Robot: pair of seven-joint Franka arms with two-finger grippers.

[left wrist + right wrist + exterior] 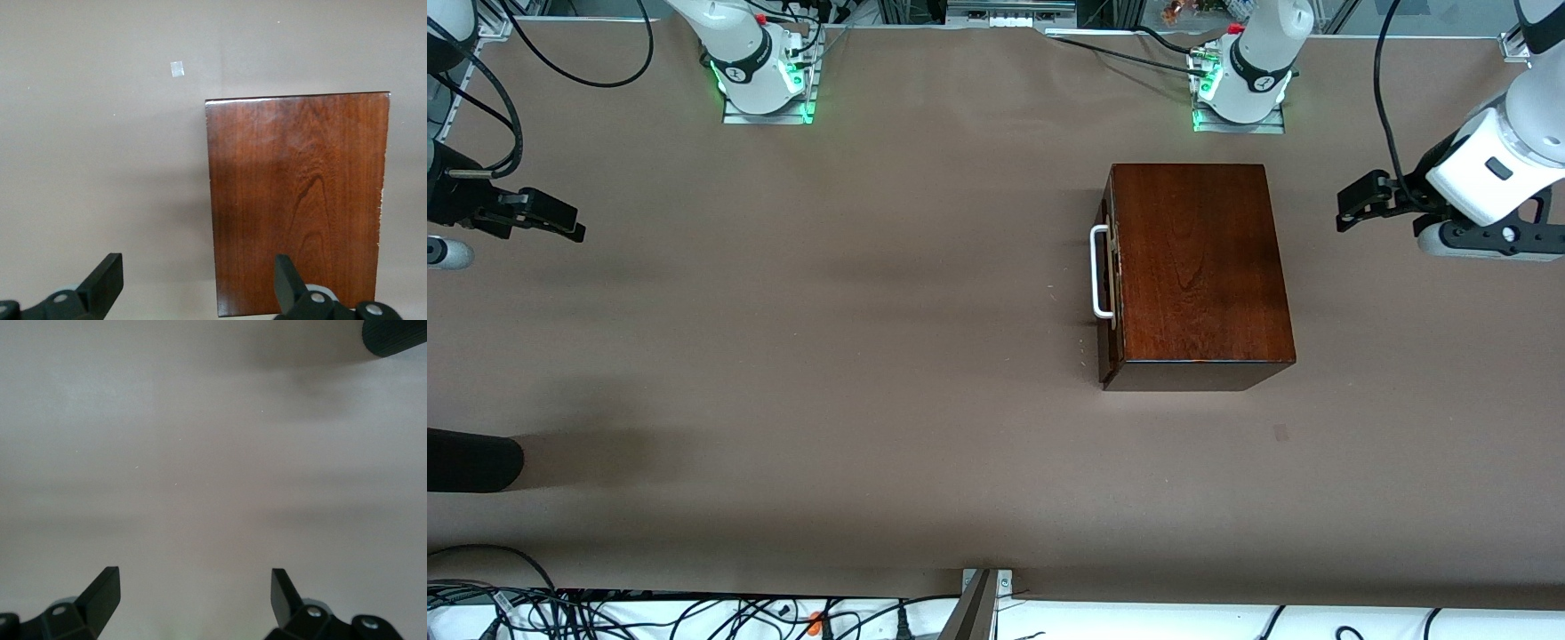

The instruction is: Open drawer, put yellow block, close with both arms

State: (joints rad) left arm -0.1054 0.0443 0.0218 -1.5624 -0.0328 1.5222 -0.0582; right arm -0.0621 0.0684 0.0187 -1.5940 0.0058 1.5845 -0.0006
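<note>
The dark mahogany box (1196,262) stands toward the left arm's end of the table. Its drawer (1110,284) is pushed in, and the white handle (1100,271) faces the right arm's end. The yellow block is out of view. My left gripper (1350,206) hangs open in the air beside the box, at the side away from the handle. In the left wrist view this gripper (198,280) is open and holds nothing, with the box top (297,200) below it. My right gripper (565,224) waits open at the right arm's end, and in its own view (193,593) it is over bare table.
A black rounded object (471,460) (397,337) pokes in at the right arm's end, nearer the front camera. A small tape mark (1281,433) (177,69) lies on the brown table cover (871,356) near the box. Cables run along the table's edges.
</note>
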